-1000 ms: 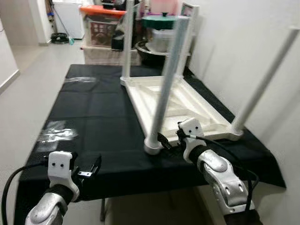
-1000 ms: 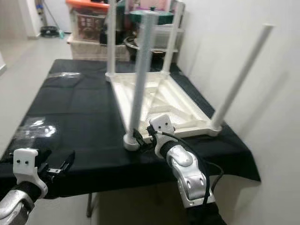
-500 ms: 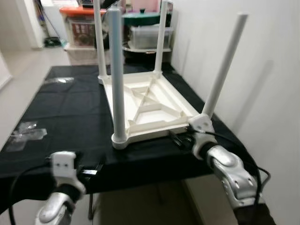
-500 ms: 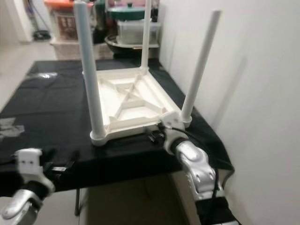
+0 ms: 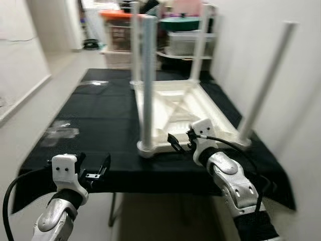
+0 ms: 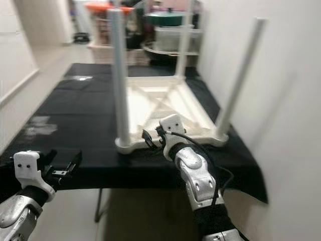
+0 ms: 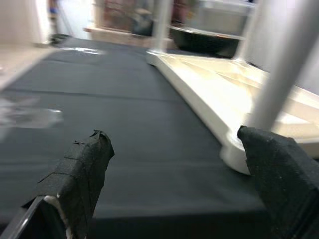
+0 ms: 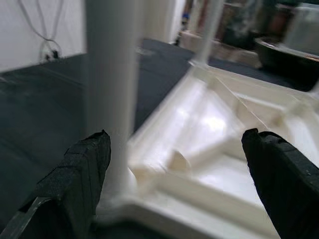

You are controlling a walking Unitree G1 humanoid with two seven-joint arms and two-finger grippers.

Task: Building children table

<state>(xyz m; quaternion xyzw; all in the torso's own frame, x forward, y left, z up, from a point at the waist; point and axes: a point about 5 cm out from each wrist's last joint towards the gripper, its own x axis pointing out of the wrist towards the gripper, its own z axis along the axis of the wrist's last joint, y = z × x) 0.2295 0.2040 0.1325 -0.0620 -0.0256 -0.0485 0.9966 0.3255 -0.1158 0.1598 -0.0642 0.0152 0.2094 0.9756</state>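
A white children's table (image 5: 173, 108) lies upside down on a black cloth (image 5: 100, 115), its round legs pointing up. My right gripper (image 5: 179, 144) is open at the table's near edge, between the near left leg (image 5: 147, 80) and the near right leg (image 5: 266, 80). In the right wrist view the gripper (image 8: 175, 133) faces the ribbed underside (image 8: 219, 129), with the near left leg (image 8: 112, 74) close by one finger. My left gripper (image 5: 95, 170) hangs open and empty at the cloth's front edge, well left of the table; its wrist view looks across the cloth (image 7: 99, 104) to that leg's base (image 7: 239, 154).
Storage boxes and a lidded pot (image 5: 120, 35) are stacked behind the far end of the cloth. A white wall (image 5: 301, 100) runs close along the right side. Crumpled clear plastic (image 5: 60, 133) lies on the cloth at the left. Open floor (image 5: 55, 70) stretches to the left.
The camera has swung, so the whole scene has shifted. My right gripper stays at the table's near edge, now nearer the near left leg than half a second ago. The left gripper stays low.
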